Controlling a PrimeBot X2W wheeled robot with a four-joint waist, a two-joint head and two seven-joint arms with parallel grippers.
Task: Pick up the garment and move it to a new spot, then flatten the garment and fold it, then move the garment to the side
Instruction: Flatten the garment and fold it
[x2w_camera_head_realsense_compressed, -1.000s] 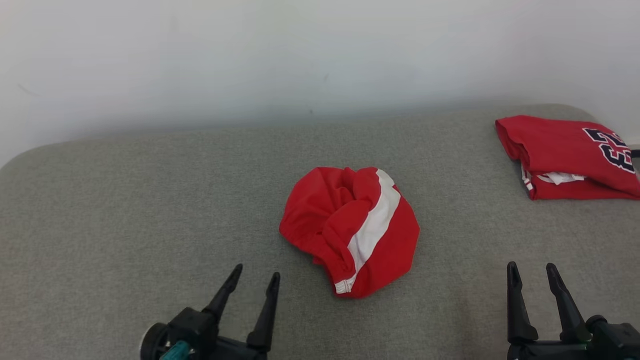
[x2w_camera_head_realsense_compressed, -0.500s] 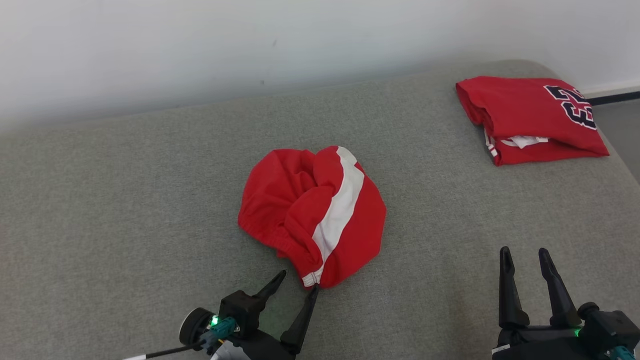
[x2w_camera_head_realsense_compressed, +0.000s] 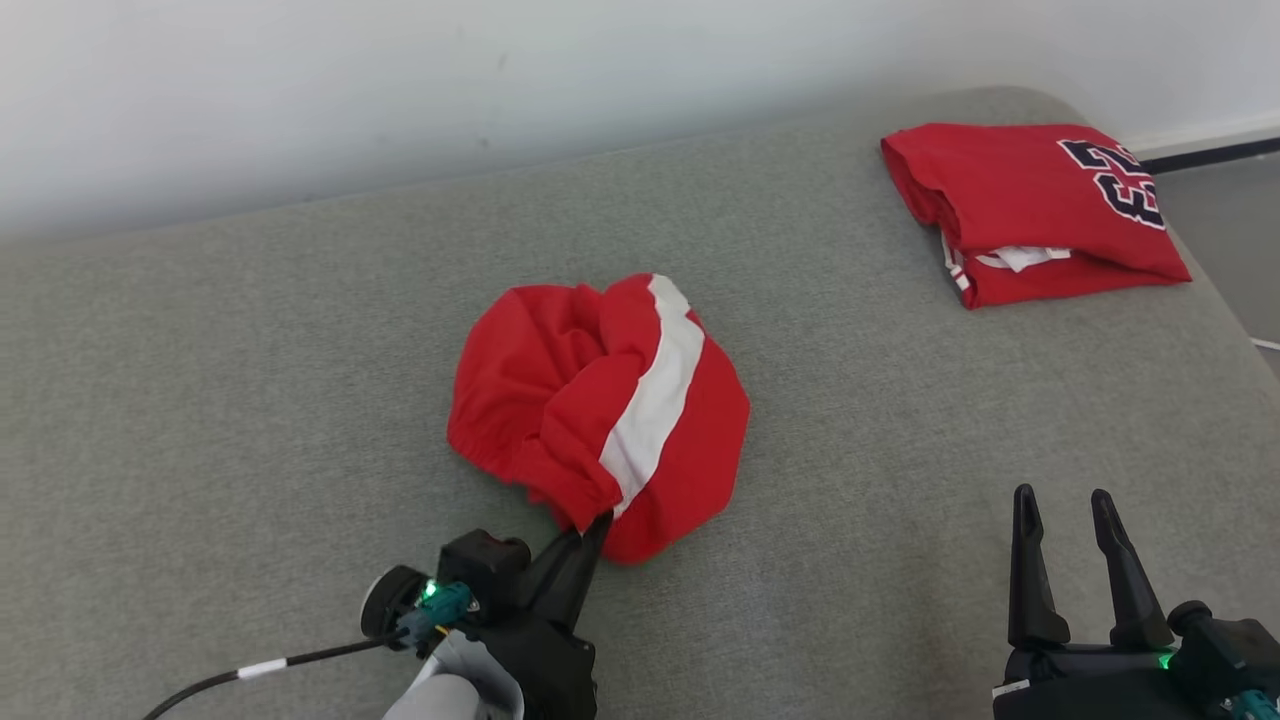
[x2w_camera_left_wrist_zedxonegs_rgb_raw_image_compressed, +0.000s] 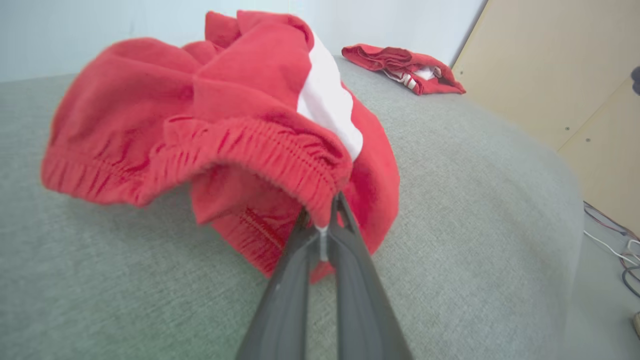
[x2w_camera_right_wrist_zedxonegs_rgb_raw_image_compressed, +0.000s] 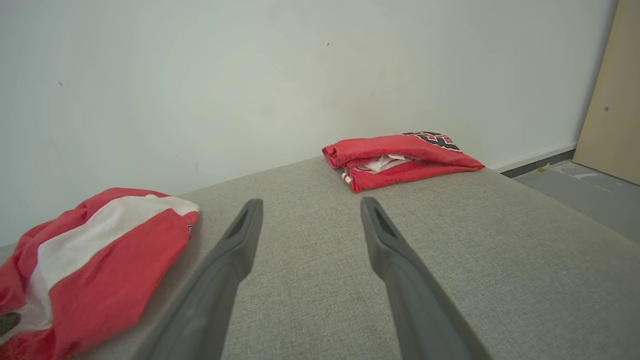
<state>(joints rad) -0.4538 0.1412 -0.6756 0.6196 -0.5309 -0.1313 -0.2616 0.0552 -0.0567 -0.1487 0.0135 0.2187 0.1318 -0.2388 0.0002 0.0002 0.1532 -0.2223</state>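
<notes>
**Garment.** The garment (x2w_camera_head_realsense_compressed: 600, 400) is a red piece with one broad white stripe and a gathered elastic band. It lies bunched in a heap near the middle of the grey fabric-covered surface (x2w_camera_head_realsense_compressed: 200, 400), closer to the near edge than to the far edge. In the left wrist view, the garment (x2w_camera_left_wrist_zedxonegs_rgb_raw_image_compressed: 225, 125) shows its band folded over along the near side. The right wrist view shows the garment (x2w_camera_right_wrist_zedxonegs_rgb_raw_image_compressed: 90, 265) at lower left, stripe uppermost.

**Left gripper.** The left gripper (x2w_camera_head_realsense_compressed: 597, 525) reaches in from the near edge. Its fingers are together, clamped on the garment's near edge. In the left wrist view, the left gripper (x2w_camera_left_wrist_zedxonegs_rgb_raw_image_compressed: 324, 222) pinches the elastic band just beside the end of the white stripe. The rest of the heap rests on the surface (x2w_camera_left_wrist_zedxonegs_rgb_raw_image_compressed: 475, 200).

**Right gripper.** The right gripper (x2w_camera_head_realsense_compressed: 1061, 495) is at the near right corner, well apart from the garment. Its fingers stand apart, and the right wrist view shows bare surface (x2w_camera_right_wrist_zedxonegs_rgb_raw_image_compressed: 450, 240) between them at the right gripper (x2w_camera_right_wrist_zedxonegs_rgb_raw_image_compressed: 311, 204).

**Other items.** A folded red jersey (x2w_camera_head_realsense_compressed: 1030, 200) with dark numerals lies at the far right corner. It also shows in the left wrist view (x2w_camera_left_wrist_zedxonegs_rgb_raw_image_compressed: 400, 62) and the right wrist view (x2w_camera_right_wrist_zedxonegs_rgb_raw_image_compressed: 400, 155). A pale wall (x2w_camera_head_realsense_compressed: 400, 80) runs along the far edge.
</notes>
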